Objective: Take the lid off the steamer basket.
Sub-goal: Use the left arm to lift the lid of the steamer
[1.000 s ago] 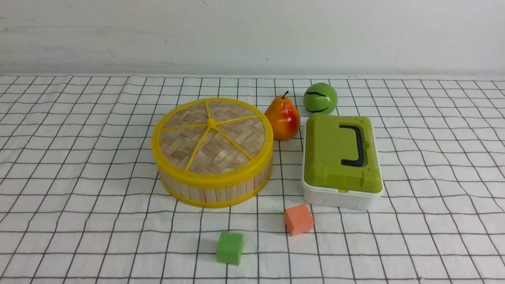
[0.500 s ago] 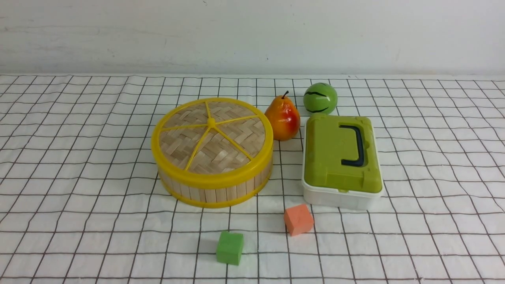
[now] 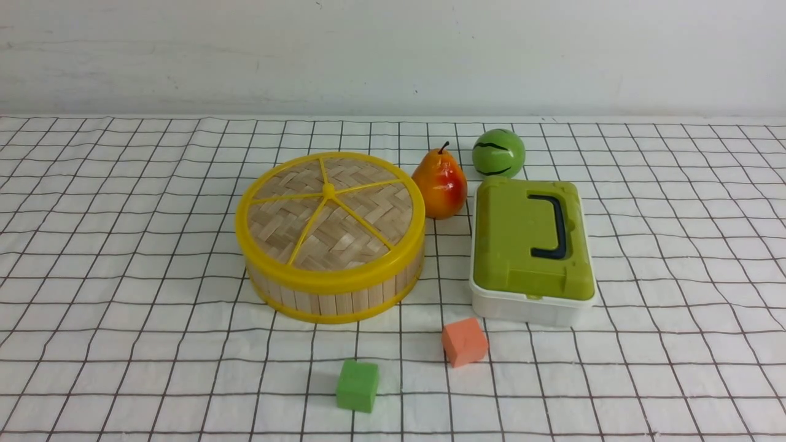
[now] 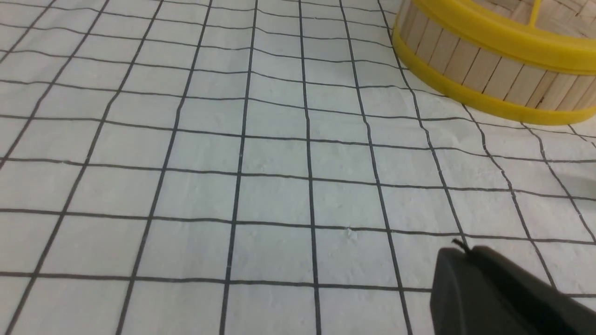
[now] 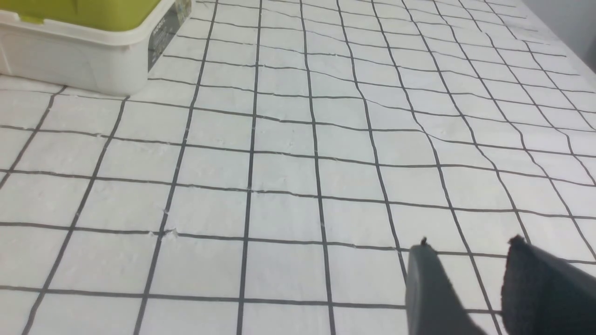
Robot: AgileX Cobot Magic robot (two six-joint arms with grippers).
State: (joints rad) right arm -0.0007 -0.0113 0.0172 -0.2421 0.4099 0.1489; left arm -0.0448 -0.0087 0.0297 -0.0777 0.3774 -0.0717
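Bamboo lid (image 3: 331, 212) sitting on steamer basket (image 3: 336, 302); left gripper (image 4: 461, 249) staying out of contact, fingertips together; right gripper (image 5: 469, 243) holding nothing, fingertips apart.

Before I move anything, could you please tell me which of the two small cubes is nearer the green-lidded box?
The salmon-pink cube, just in front of it; the green one lies farther left.

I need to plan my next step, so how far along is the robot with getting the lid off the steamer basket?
Nothing looks done: the lid sits flat on the steamer basket. Nothing is in hand: the left gripper is shut and empty, the right gripper open and empty. Left to do: grip the lid and lift it off.
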